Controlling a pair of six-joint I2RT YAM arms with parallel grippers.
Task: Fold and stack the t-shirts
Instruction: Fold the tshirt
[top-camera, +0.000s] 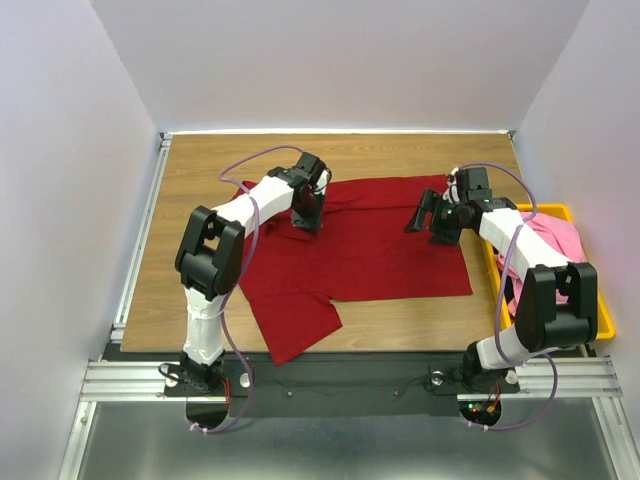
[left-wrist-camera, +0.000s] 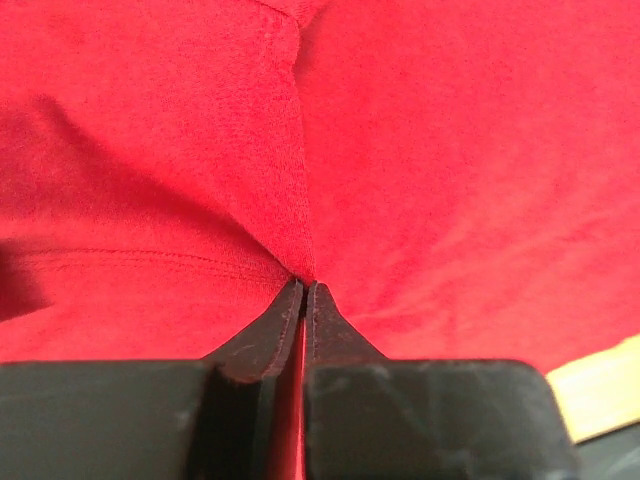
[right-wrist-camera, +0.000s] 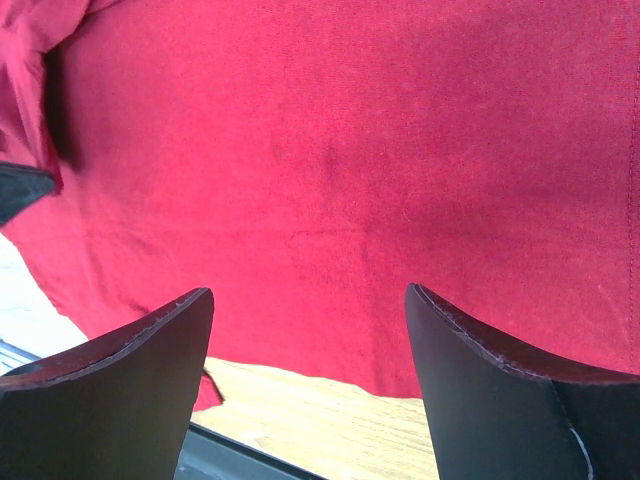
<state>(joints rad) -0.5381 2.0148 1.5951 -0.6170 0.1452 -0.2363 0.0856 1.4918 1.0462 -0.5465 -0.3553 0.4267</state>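
Observation:
The dark red t-shirt (top-camera: 370, 240) lies spread across the wooden table, one sleeve (top-camera: 295, 322) hanging toward the near edge. My left gripper (top-camera: 308, 222) is shut on a pinched fold of the red cloth (left-wrist-camera: 290, 200) near the shirt's far left part. My right gripper (top-camera: 428, 215) is open and empty just above the shirt's right side; in the right wrist view its fingers (right-wrist-camera: 130, 380) frame flat red cloth (right-wrist-camera: 350, 180). A pink t-shirt (top-camera: 555, 240) lies in the yellow bin. The black shirt is not in view.
A yellow plastic bin (top-camera: 600, 300) stands at the table's right edge, beside the right arm. Bare wood (top-camera: 190, 190) shows left of and behind the shirt. White walls close the table on three sides. A metal rail (top-camera: 350, 375) runs along the near edge.

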